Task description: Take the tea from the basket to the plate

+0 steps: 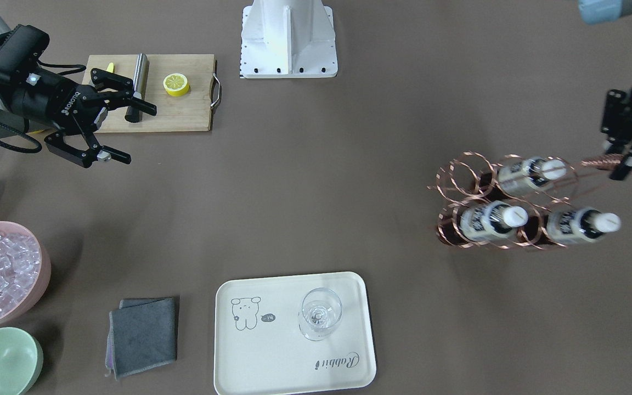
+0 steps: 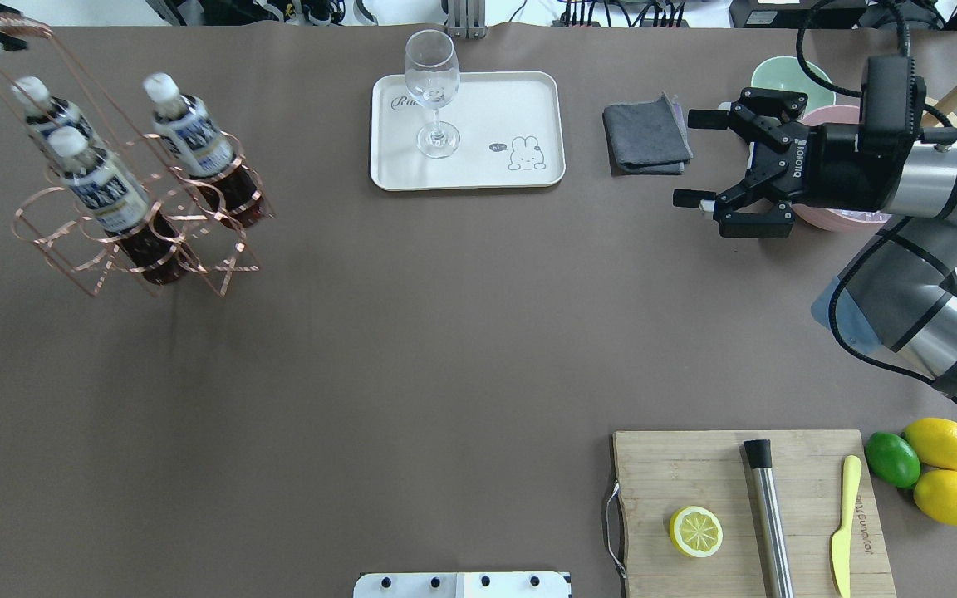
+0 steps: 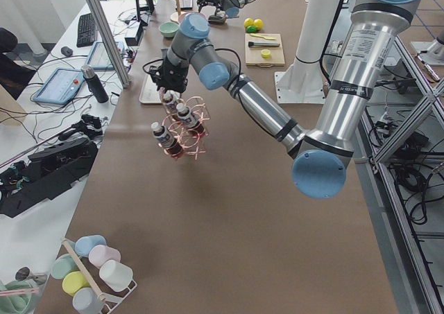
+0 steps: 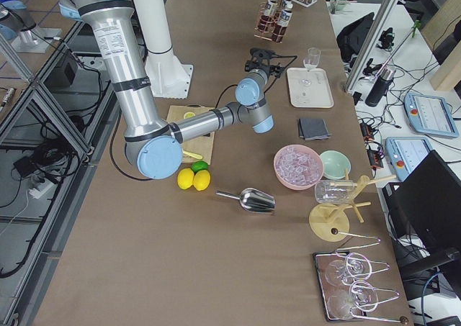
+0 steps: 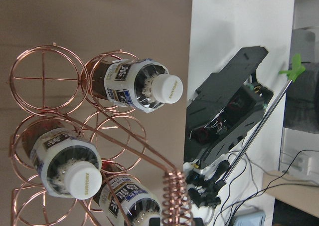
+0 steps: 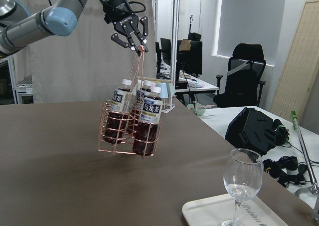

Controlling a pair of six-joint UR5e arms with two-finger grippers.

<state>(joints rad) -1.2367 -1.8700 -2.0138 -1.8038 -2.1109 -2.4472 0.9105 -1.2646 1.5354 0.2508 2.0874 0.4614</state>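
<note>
The copper wire basket (image 1: 532, 233) hangs tilted above the table at the robot's left end, with three tea bottles (image 1: 490, 220) standing in its ring cells. My left gripper (image 1: 625, 158) is shut on the basket's coiled handle (image 5: 176, 198). The right wrist view shows the basket (image 6: 113, 132) off the surface under that gripper (image 6: 131, 35). The cream plate (image 1: 277, 356) lies at the far middle and carries a clear stemmed glass (image 1: 320, 314). My right gripper (image 1: 136, 134) is open and empty, hovering near the cutting board.
A wooden cutting board (image 2: 694, 465) holds a lemon half (image 2: 695, 531), a metal muddler (image 2: 768, 507) and a yellow knife (image 2: 842, 523). Two lemons and a lime (image 2: 892, 458) lie beside it. A grey cloth (image 1: 143, 336), a pink ice bowl (image 1: 0, 271) and a mint-green bowl (image 1: 0, 362) sit near the plate.
</note>
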